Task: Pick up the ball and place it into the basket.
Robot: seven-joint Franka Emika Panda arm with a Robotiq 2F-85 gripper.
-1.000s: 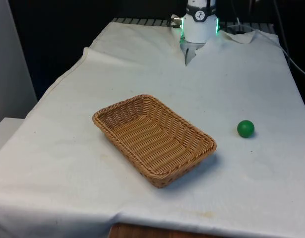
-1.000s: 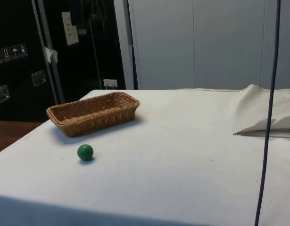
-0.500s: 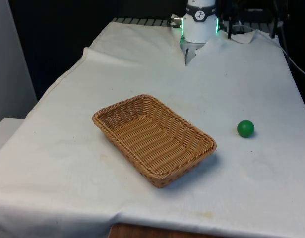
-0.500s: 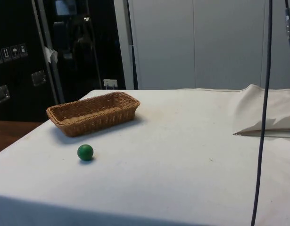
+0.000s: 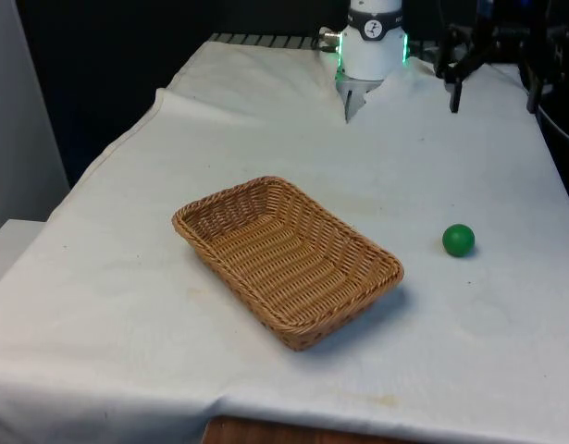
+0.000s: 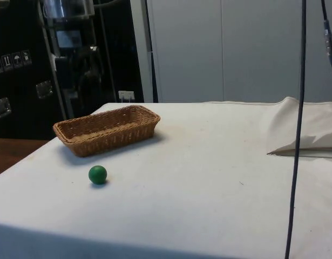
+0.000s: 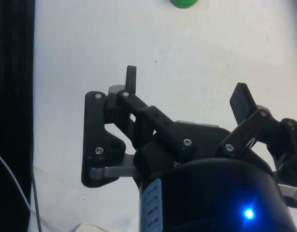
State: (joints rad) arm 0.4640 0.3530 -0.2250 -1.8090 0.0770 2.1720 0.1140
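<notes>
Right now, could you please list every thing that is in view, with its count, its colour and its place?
ball: one, green, on the white cloth, apart from the basket, towards the front view's right.
basket: one, brown wicker, rectangular, near the middle of the table, nothing inside it.
cloth: one, white, covering the table.
cable: one, dark, hanging down in the side view.
gripper: one, black, fingers open, above the table's far end, towards the front view's right, high over the cloth and not touching the ball.
</notes>
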